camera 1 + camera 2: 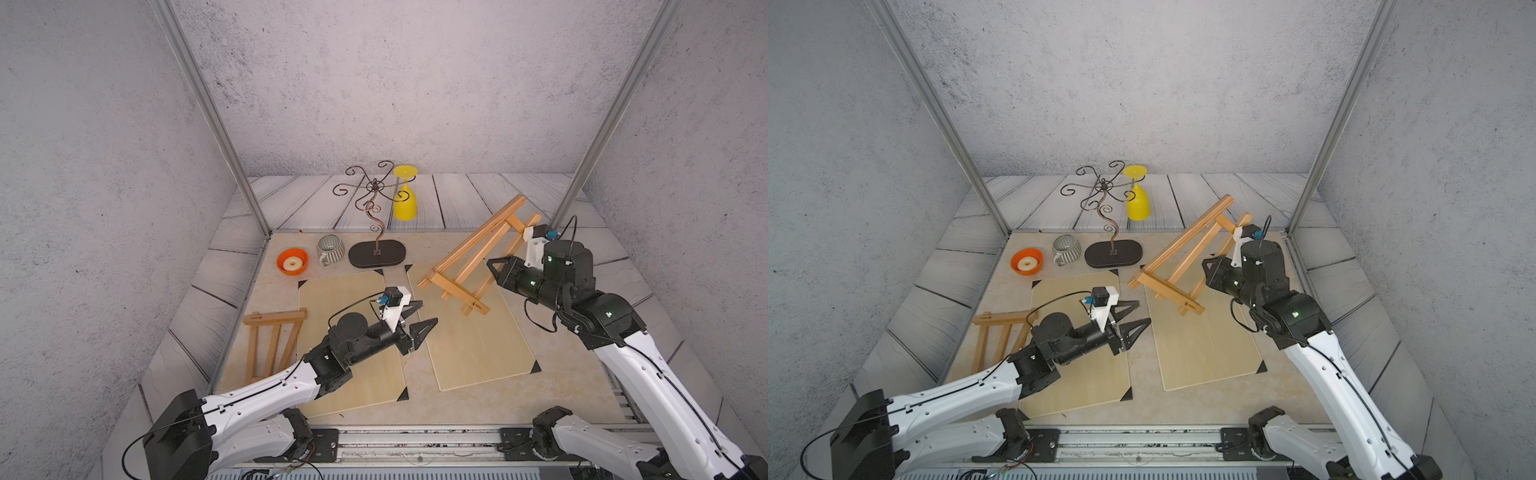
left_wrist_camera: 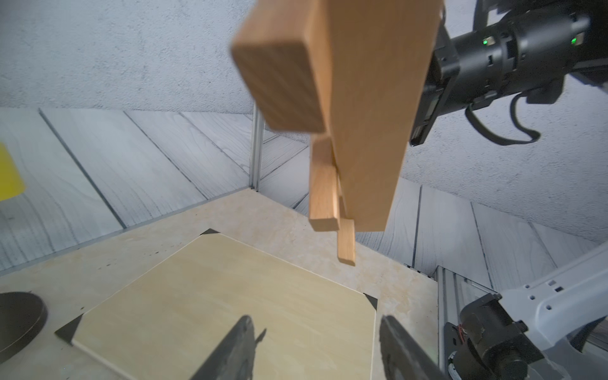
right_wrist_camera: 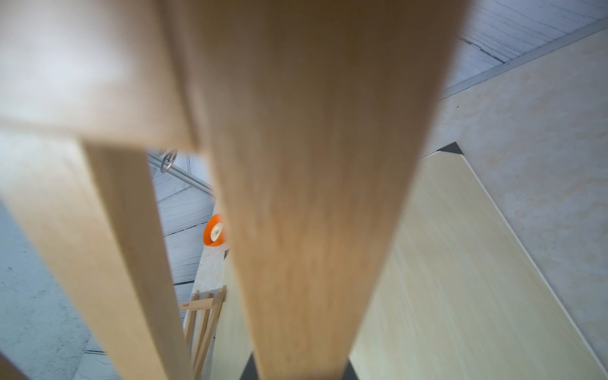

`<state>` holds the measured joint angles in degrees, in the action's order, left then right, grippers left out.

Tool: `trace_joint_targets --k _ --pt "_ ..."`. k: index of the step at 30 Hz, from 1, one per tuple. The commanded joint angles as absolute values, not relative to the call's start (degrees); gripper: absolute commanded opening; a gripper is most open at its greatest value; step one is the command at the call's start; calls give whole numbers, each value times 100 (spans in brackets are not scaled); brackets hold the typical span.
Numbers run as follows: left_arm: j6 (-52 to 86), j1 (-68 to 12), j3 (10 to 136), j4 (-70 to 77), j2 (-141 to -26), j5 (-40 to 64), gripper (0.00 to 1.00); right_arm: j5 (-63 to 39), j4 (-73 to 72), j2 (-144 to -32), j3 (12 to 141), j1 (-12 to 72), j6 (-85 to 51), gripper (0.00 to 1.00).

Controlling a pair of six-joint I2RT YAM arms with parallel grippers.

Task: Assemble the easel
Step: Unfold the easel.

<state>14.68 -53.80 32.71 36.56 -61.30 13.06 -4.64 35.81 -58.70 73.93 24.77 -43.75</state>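
Observation:
A wooden easel hangs tilted above the right pale board. My right gripper is shut on one of its legs, which fills the right wrist view as a broad blurred bar. Its lower crossbar end points toward my left gripper, which hovers open over the gap between the two boards, apart from the wood. In the left wrist view the easel looms above my open left gripper. A second easel frame lies flat at the table's left edge.
An orange bowl, a striped mug and a curly metal stand on a dark oval base line the back. A yellow glass hangs upside down from the stand. The left pale board lies under my left arm.

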Motion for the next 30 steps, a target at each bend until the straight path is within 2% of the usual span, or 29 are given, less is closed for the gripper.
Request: trace_joint_targets --k 1,9,13,17,24,27,30 --pt "1573 -5397 3302 4349 -6249 1546 63 -920 2931 -5746 7345 2426 -4865 0" --pt "1772 -5397 3391 4876 -6423 990 63 -1410 2708 -5664 7065 2367 -5196 0" --pt "1724 -5397 3435 5009 -6468 1052 63 -1480 2711 -5652 6973 2359 -5214 0" --pt "1723 -5397 3498 5002 -6581 891 61 -1606 2637 -5670 6926 2362 -5247 0" --pt "1779 -5336 3550 4522 -6515 -191 58 -1754 2707 -5590 6987 2315 -5264 0" --pt "1910 -5263 3415 4822 -6401 -65 58 -1759 2771 -5563 6889 2313 -5265 0" --pt "1772 -5251 3524 4481 -6377 -215 58 -1954 2574 -5563 6770 2298 -5397 0"
